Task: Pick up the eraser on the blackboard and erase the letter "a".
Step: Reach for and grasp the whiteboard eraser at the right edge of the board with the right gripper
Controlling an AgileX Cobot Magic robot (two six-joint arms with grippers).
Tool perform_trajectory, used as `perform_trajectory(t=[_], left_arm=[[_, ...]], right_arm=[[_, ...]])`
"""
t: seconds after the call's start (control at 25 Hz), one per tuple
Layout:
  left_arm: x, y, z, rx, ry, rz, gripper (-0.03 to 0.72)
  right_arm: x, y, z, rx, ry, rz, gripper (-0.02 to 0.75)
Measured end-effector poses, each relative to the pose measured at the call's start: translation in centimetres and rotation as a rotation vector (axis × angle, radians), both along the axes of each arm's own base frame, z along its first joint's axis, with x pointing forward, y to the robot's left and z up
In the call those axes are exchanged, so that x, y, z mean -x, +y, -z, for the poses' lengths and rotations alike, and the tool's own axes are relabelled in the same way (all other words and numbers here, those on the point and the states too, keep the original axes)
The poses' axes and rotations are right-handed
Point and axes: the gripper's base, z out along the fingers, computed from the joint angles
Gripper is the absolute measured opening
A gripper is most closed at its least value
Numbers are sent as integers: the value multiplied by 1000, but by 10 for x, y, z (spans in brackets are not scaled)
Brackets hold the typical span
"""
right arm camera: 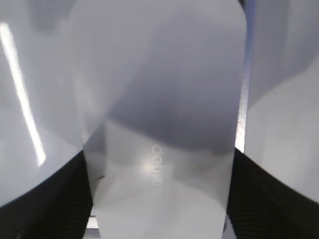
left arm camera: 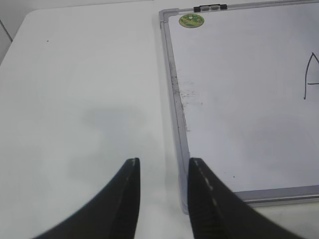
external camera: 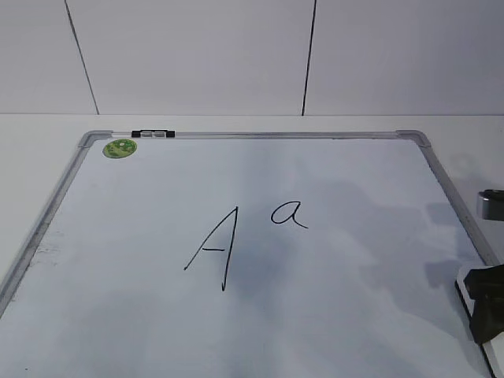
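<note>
The blackboard [external camera: 118, 260] is a white board in a grey frame, lying flat on the table. The letter "a" [external camera: 289, 214] is written near its middle, right of a large capital A [external camera: 214, 248]. The white eraser [right arm camera: 159, 109] fills the right wrist view; in the exterior view the eraser [external camera: 466, 303] lies at the board's right edge. My right gripper [right arm camera: 159, 152] straddles it, one black finger [right arm camera: 60, 199] along each long side; contact is hidden. My right gripper [external camera: 487, 303] is low at the exterior view's right edge. My left gripper [left arm camera: 164, 160] hangs open and empty over the table by the board's [left arm camera: 249, 99] near left corner.
A round green sticker [external camera: 120, 147] and a black clip [external camera: 153, 134] sit at the board's far left corner. White table [left arm camera: 75, 99] lies left of the board. A pale panelled wall [external camera: 236, 55] stands behind. A grey and black part [external camera: 492, 206] shows at the right edge.
</note>
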Motion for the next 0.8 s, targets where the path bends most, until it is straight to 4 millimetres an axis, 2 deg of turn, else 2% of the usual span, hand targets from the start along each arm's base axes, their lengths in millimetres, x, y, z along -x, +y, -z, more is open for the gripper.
perform_trajectory(t=[0.8], left_arm=[[0,0,0,0,0,0,245]], right_arm=[[0,-1,0,10,-3,-12,596]])
